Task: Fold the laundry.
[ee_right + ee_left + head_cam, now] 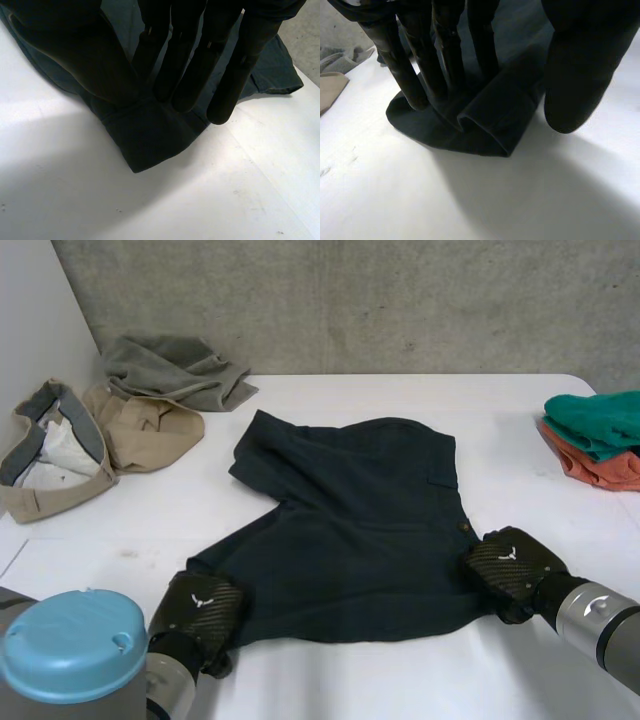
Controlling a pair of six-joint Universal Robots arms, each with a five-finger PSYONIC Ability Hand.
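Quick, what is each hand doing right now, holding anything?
Left hand: open, straight fingers pressing a near corner of the dark shorts.
Right hand: closed, gripping the other near corner.

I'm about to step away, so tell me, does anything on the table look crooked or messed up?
Only the dark shorts: they lie askew, and the corner under the left hand is bunched into a ridge. The right hand grips the other near corner, which is flat.

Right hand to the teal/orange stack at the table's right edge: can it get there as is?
Not as is: it must first let go of the shorts. Bare table lies between the right hand and the stack, and nothing stands in the way. The hand is closed on a corner of the dark shorts, gripping it.
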